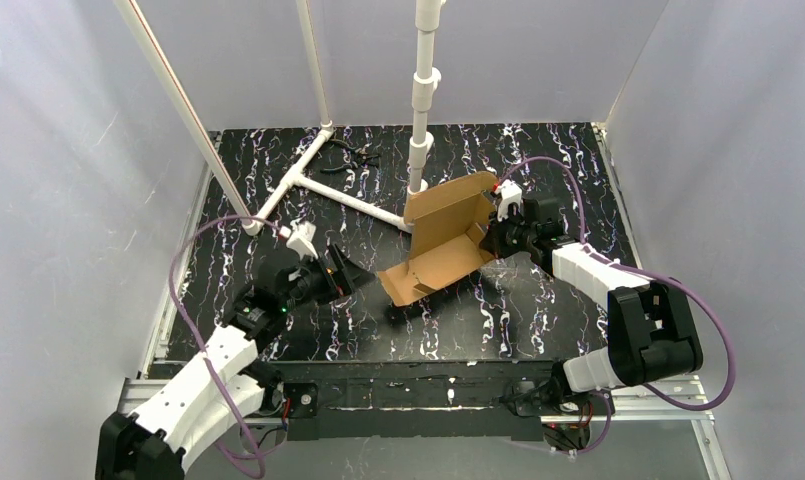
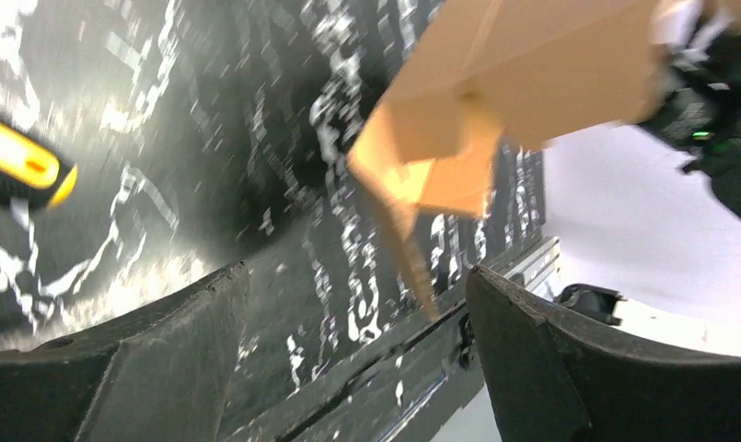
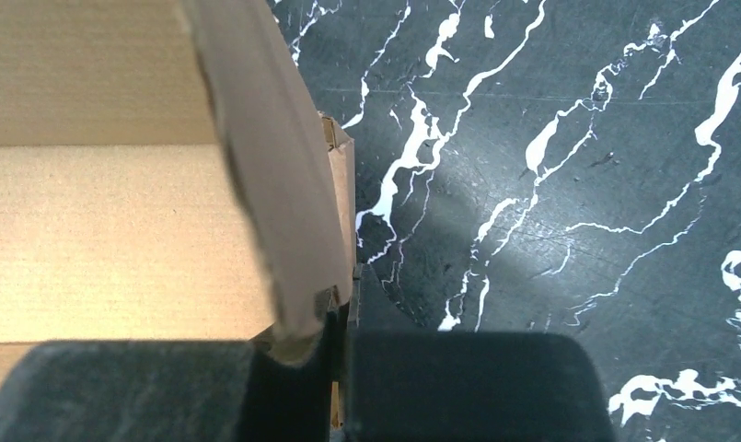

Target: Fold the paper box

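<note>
The paper box (image 1: 443, 245) is brown corrugated cardboard, half formed, with its lid flap standing up behind; it sits mid-table. My right gripper (image 1: 498, 235) is shut on the box's right side wall (image 3: 283, 203), the wall pinched between the two black fingers (image 3: 458, 387). The box's inner floor (image 3: 99, 239) fills the left of the right wrist view. My left gripper (image 1: 350, 272) is open and empty, a little left of the box's near left corner. In the left wrist view the box (image 2: 495, 83) hangs ahead, beyond the spread fingers (image 2: 532, 368).
A white PVC pipe frame (image 1: 323, 190) with an upright post (image 1: 421, 110) stands behind the box. A small dark tool (image 1: 361, 153) lies at the back. A yellow and black object (image 2: 21, 170) shows at the left of the left wrist view. Grey walls enclose the black marbled table (image 1: 538, 300).
</note>
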Action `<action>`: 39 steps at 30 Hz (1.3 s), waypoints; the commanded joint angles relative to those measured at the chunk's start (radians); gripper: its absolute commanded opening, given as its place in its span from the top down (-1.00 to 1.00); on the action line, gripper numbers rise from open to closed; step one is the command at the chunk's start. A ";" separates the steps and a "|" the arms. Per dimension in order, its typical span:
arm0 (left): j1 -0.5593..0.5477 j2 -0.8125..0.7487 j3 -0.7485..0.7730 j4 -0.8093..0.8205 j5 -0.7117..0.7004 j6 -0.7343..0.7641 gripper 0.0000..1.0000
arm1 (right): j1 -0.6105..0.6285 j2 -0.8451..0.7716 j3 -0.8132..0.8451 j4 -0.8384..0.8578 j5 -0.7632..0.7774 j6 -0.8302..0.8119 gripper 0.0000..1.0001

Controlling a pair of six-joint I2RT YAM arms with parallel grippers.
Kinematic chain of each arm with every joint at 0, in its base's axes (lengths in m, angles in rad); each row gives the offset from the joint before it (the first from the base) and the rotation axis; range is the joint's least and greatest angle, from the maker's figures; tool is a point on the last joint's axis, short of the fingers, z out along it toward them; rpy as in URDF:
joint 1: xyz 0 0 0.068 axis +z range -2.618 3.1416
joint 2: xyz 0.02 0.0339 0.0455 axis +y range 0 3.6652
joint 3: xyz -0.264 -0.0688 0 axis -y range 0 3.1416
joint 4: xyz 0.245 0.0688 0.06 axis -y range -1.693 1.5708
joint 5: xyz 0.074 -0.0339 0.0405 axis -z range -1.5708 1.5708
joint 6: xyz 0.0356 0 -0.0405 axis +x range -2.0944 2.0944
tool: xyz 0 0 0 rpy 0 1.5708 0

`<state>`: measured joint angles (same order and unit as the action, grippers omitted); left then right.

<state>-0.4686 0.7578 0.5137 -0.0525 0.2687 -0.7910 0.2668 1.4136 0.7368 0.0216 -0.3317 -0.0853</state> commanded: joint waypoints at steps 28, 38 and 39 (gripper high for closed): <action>-0.233 0.401 0.192 0.440 0.007 0.558 -0.92 | 0.017 -0.010 -0.005 0.073 -0.058 0.096 0.97; -0.233 0.477 0.251 0.462 -0.070 0.561 -0.21 | 0.019 -0.004 -0.002 0.067 -0.057 0.088 0.97; -0.234 0.478 0.251 0.462 -0.077 0.563 -0.08 | 0.020 -0.003 -0.002 0.067 -0.057 0.089 0.97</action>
<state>-0.6979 1.2301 0.7238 0.3817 0.2298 -0.2501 0.2817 1.4109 0.7177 0.0761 -0.3698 0.0151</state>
